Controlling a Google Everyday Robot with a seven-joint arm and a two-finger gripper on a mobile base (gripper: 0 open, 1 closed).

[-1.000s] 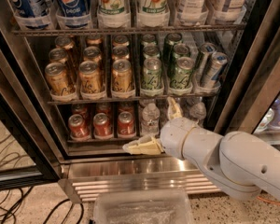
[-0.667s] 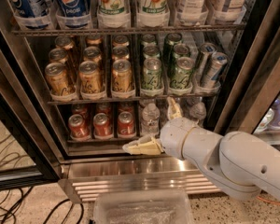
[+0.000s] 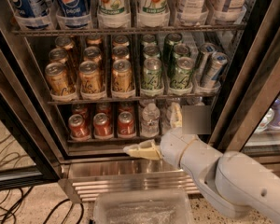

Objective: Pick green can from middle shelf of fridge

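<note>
Several green cans stand on the right half of the middle shelf point(image 3: 102, 100) of the fridge point(image 3: 252, 83). The two front ones are a left can point(image 3: 152, 73) and a right can point(image 3: 182, 73), with more behind them. Gold-orange cans point(image 3: 90, 77) fill the shelf's left half. My gripper point(image 3: 158, 132) is below the middle shelf, in front of the lower rack, with its white arm point(image 3: 233, 181) coming in from the lower right. Its cream fingers are spread: one point(image 3: 141, 150) points left, the other point(image 3: 175, 114) points up towards the shelf. It holds nothing.
Slim silver-blue cans point(image 3: 213, 67) lean at the middle shelf's right end. Red cans point(image 3: 102, 124) and water bottles point(image 3: 150, 118) are on the lower rack, big soda bottles point(image 3: 70, 3) on the top one. A ribbed steel grille point(image 3: 126, 185), a clear plastic bin point(image 3: 142, 209) and floor cables point(image 3: 14, 204) lie below.
</note>
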